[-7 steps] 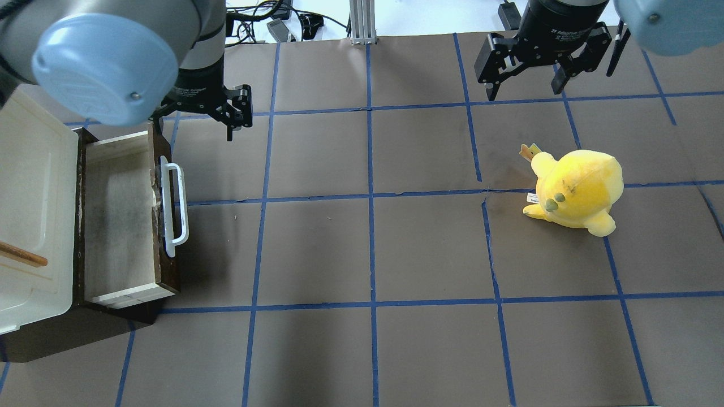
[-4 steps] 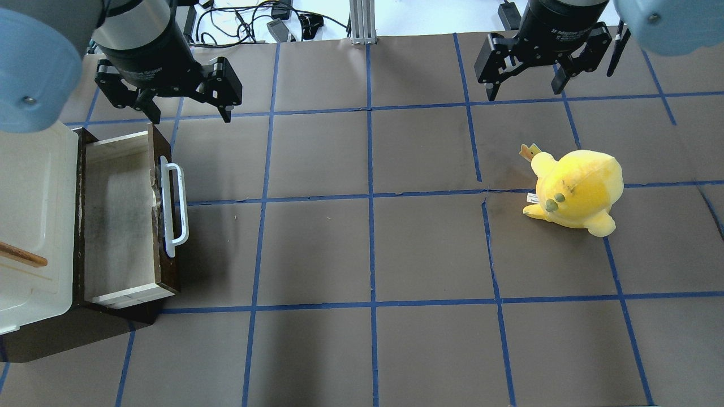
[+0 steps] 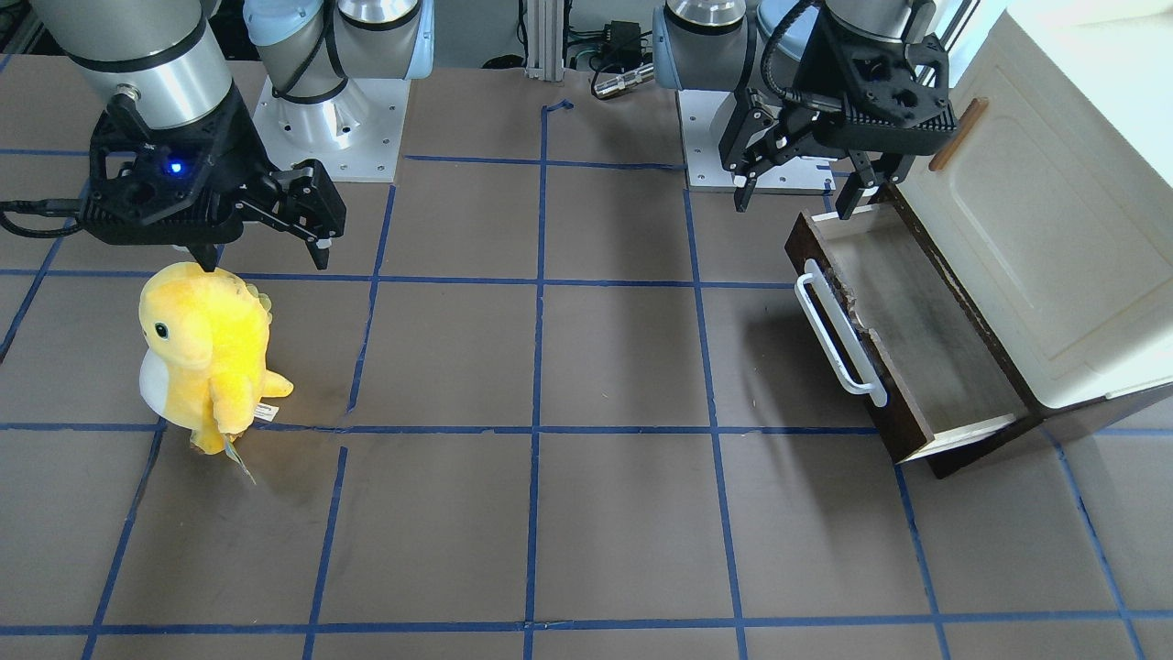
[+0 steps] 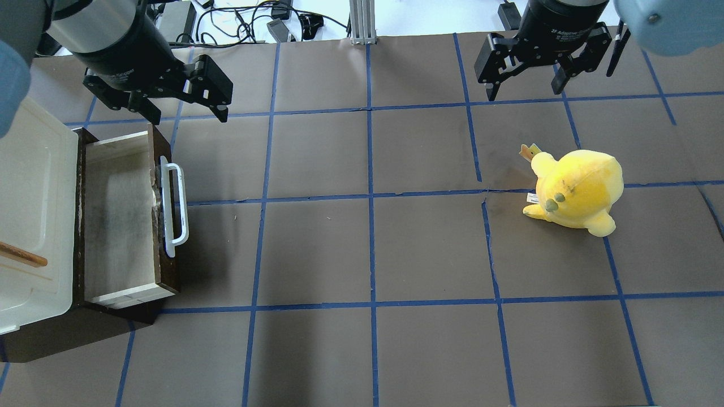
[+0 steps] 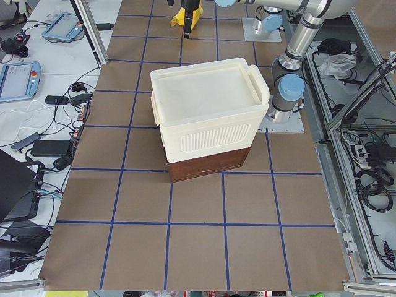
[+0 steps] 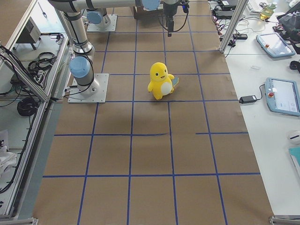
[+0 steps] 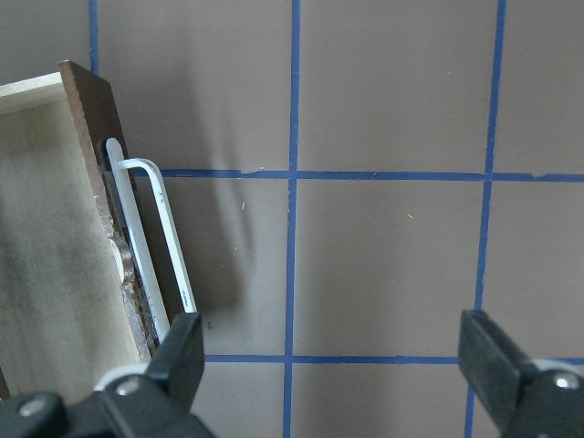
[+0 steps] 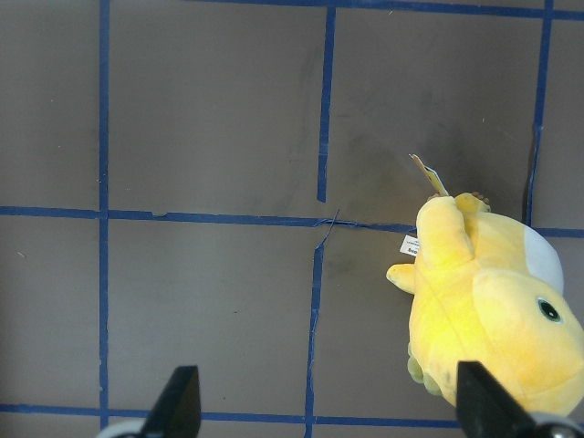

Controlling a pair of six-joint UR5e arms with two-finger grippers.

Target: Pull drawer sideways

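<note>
The dark brown drawer [image 4: 121,215] with a pale wood interior stands pulled out of the cream-white cabinet [image 4: 34,198], its long white bar handle [image 4: 172,206] facing the table's middle. It also shows in the front view [image 3: 916,339] and the left wrist view [image 7: 46,255]. My left gripper [image 4: 188,117] is open and empty, hovering just beyond the drawer's far end, apart from the handle [image 7: 155,246]. In the front view the left gripper [image 3: 794,206] hangs over the drawer's back corner. My right gripper [image 4: 524,93] is open and empty, far off.
A yellow plush toy [image 4: 577,189] stands on the right half of the table, below the right gripper [image 3: 264,264]; it also shows in the right wrist view [image 8: 484,310]. The cabinet door carries a small brown wooden handle [image 4: 22,255]. Blue tape lines grid the brown table.
My left gripper has turned about its axis, so both spread fingers now show, and has risen a little. The drawer, the toy and the right arm have not moved.
</note>
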